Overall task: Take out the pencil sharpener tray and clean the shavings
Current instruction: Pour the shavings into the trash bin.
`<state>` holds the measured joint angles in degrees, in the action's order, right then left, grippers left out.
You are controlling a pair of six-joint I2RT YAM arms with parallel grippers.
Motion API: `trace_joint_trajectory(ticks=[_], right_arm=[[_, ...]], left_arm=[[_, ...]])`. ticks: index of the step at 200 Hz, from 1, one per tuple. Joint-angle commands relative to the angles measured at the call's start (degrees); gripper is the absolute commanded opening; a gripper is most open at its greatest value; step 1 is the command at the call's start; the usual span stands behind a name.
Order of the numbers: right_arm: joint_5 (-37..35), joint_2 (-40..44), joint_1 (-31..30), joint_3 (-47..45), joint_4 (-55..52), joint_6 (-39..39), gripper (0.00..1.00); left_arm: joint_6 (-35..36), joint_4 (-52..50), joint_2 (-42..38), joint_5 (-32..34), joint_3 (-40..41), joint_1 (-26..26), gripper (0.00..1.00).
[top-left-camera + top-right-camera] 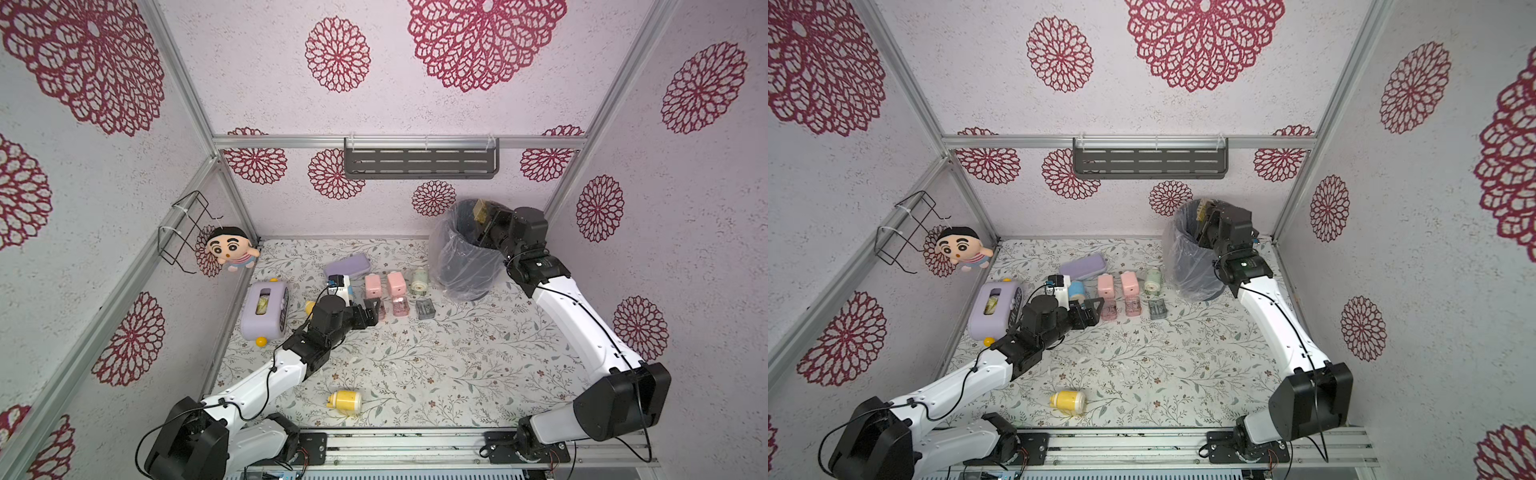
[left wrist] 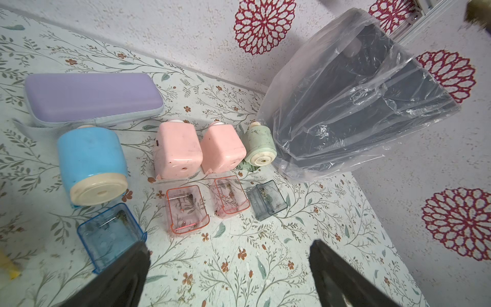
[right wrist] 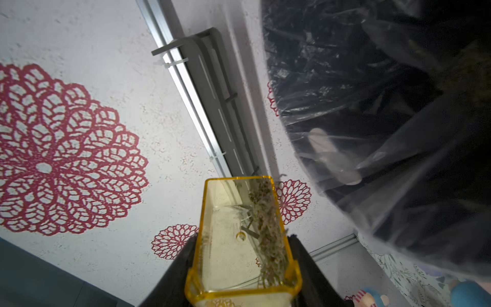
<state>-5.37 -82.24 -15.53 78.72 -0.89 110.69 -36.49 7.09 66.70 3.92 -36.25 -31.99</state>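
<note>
So, the right tool (image 3: 243,236) is clamped on the yellow tray (image 3: 225,212), holding it tipped over the mouth of the dark bin (image 1: 461,266), which has a clear bag liner and stands at the back right of the surface (image 1: 457,365). The shavings (image 3: 265,226) sit as a tan-brown streak along one long wall of that tray. The left tool (image 2: 228,244) hangs well above the table with its jaws wide apart and nothing between them, just beside the blue tray (image 2: 109,234). That one, a pink tray (image 2: 186,210), a second pink tray (image 2: 229,196) and a grey tray (image 2: 267,199) lie in front of the row of sharpeners (image 2: 178,151), each with only a few specks inside. The yellow sharpener (image 1: 345,402) lies on its side near the front.
</note>
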Motion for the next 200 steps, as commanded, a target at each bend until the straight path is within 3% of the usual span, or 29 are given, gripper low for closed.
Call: trace_joint_trajectory(ticks=[1,66,126,177,200], right_arm=[[0.4,1.1,0.1,-4.2,2.7,1.2,0.33],[1.1,-0.7,0.0,3.8,0.8,-1.7,0.33],[1.3,1.1,0.1,-5.9,4.3,0.5,0.34],[1.3,0.1,-0.3,0.5,2.3,-2.3,0.34],[0.6,1.0,-0.2,-0.6,2.3,-2.9,0.35]], left_arm=[[0.1,1.6,-0.5,0.2,0.7,-0.5,0.97],[-0.1,2.5,-0.8,-0.6,1.2,-0.5,0.97],[-0.1,2.6,-0.7,-0.5,1.3,-0.6,0.97],[0.2,2.4,-1.6,0.3,1.6,-0.5,0.97],[0.3,2.6,-1.3,0.1,1.6,-0.6,0.97]])
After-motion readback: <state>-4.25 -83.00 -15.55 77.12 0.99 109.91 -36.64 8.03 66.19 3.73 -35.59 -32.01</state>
